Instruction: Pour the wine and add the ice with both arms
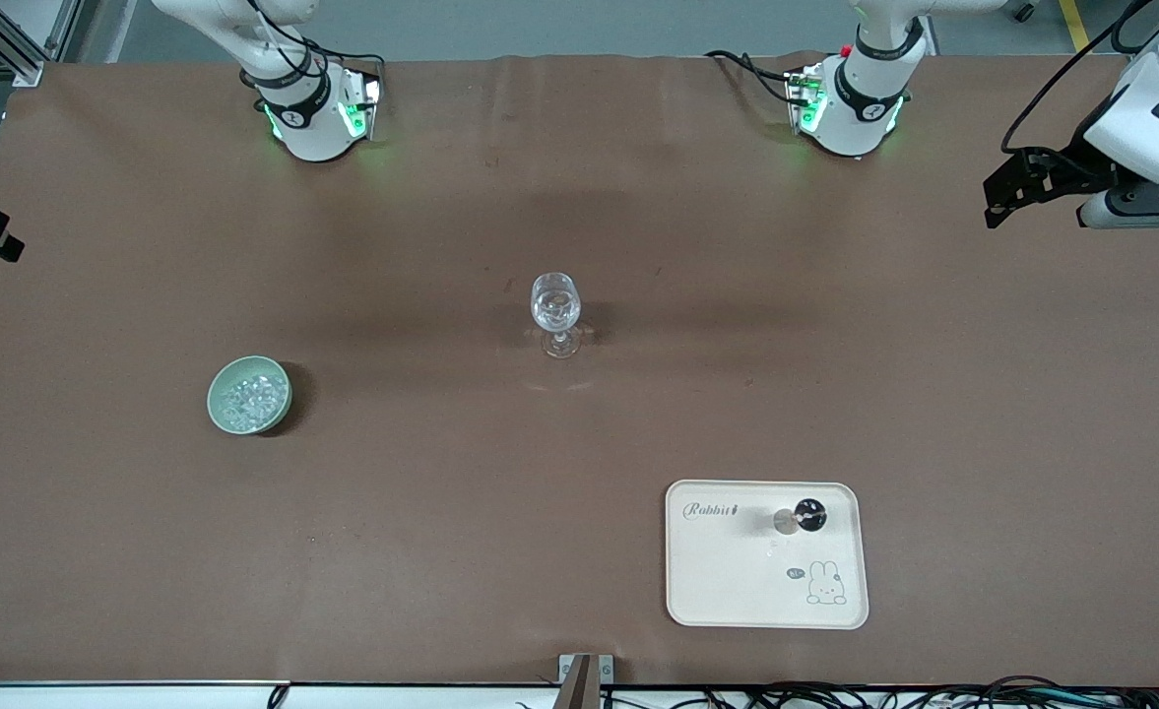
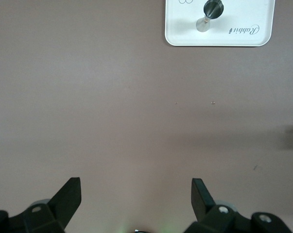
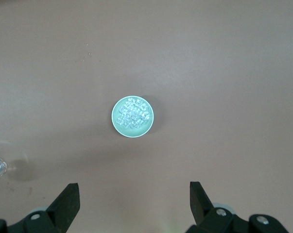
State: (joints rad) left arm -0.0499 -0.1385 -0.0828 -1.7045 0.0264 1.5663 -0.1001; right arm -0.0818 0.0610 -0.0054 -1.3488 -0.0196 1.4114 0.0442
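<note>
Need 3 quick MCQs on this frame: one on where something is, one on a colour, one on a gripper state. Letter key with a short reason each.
1. Where is the ice?
A. In the wine glass
B. In the bowl
C. On the tray

2. What colour is the bowl?
A. Pale green
B. Red
C. Black

3. How do the left gripper and right gripper stand?
A. Both shut
B. One shut on the glass
C. Both open

Key:
1 B: the clear chunks are heaped in the bowl toward the right arm's end of the table; the wine glass stands apart mid-table.
2 A: both the front and right wrist views show a pale green rim.
3 C: each wrist view shows its fingers spread wide with only bare table between them.
</note>
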